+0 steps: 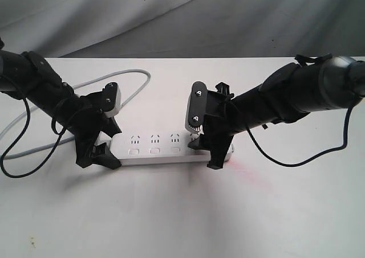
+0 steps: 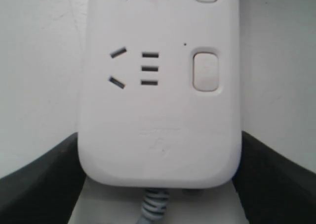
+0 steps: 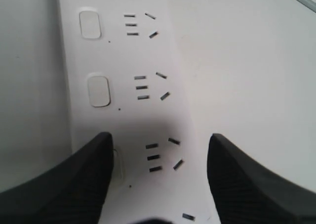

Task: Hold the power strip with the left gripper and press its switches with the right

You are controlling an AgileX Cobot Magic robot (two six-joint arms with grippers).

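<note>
The white power strip (image 1: 165, 148) lies lengthwise across the table's middle. My left gripper (image 1: 105, 148) is shut on its cord end, with the black fingers (image 2: 39, 184) pressed against both long sides of the power strip (image 2: 158, 135). My right gripper (image 1: 208, 150) hangs over the strip's right part with its jaws spread. In the right wrist view, one of its fingers (image 3: 74, 184) sits on a switch (image 3: 118, 162) and mostly covers it. The other finger is past the strip's far side. Two more switches (image 3: 98, 90) show uncovered on the power strip (image 3: 128, 115).
The grey cord (image 1: 128, 76) loops from the strip's left end toward the table's back and off the left edge. Black arm cables (image 1: 11, 161) hang at both sides. Grey cloth (image 1: 228, 19) rises behind the white table (image 1: 182, 212).
</note>
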